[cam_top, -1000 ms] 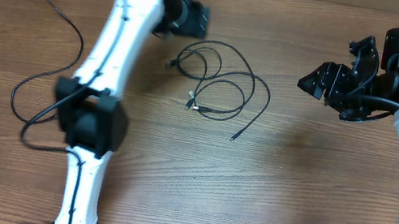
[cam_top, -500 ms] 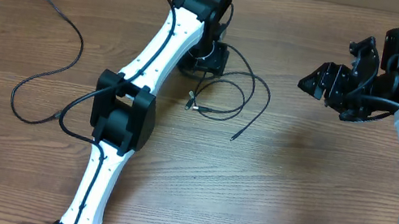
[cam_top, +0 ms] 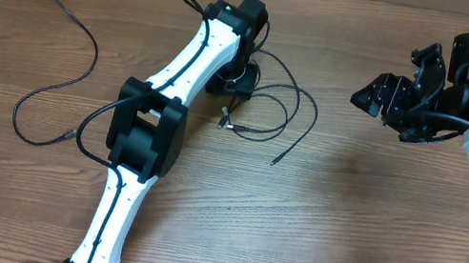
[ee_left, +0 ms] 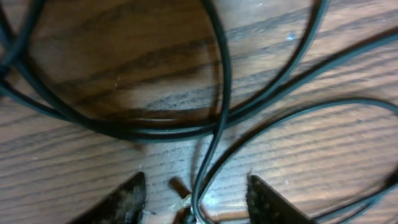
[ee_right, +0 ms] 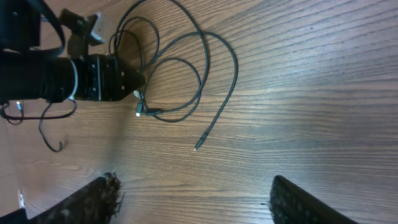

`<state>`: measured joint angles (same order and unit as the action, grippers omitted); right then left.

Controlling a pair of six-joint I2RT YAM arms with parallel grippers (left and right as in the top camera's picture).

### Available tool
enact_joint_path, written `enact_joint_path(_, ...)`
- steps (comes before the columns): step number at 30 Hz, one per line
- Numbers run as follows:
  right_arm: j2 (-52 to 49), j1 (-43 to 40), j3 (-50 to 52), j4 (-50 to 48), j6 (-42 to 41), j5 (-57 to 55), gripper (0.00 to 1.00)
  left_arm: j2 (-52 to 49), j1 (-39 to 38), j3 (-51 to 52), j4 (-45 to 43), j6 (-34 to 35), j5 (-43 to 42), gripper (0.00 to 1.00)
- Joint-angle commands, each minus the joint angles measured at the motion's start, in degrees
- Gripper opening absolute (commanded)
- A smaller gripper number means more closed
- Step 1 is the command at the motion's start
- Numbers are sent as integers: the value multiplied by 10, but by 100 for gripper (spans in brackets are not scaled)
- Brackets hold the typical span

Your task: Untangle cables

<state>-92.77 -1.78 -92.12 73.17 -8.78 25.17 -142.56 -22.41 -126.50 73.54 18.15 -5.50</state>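
Left gripper [cam_top: 240, 79] at the tangle, jaws spread either side of one strand.

Overhead: the cables [cam_top: 268, 108] lie as a knot of thin black loops at upper centre of the table [cam_top: 315, 223], with a separate cable [cam_top: 61, 19] at upper left. The right gripper [cam_top: 395, 100] hangs spread and empty at upper right. Left wrist: the fingertips [ee_left: 127, 200] flank a crossing of strands, so a pinch could catch two and drag the knot tighter. Right wrist: slack, glossy loops, one free plug tip [ee_right: 197, 148] at centre.
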Motion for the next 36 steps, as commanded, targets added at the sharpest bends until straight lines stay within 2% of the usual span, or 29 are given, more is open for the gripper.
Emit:
enact_joint_path(1,16,2,-5,0,0,-3,78,-6,-2,24,-11,30,1,40)
enact_joint_path(5,16,2,-5,0,0,-3,78,-6,-2,42,-38,49,2,33)
enact_joint_path(13,15,2,-5,0,0,-3,79,-6,-13,75,-75,59,16,30)
enact_joint_path(14,14,2,-5,0,1,-3,79,-6,-16,81,-78,59,16,20)
enact_joint_path(15,14,2,-5,0,1,-4,79,-6,-19,84,-78,61,16,4)
enact_joint_path(22,14,2,-5,0,1,-12,80,34,-21,62,-73,72,15,4)
enact_joint_path(31,14,2,-5,-5,1,-12,80,260,-22,47,-124,72,18,4)
enact_joint_path(36,14,2,-5,-9,0,-11,80,373,-22,47,-152,71,-13,4)
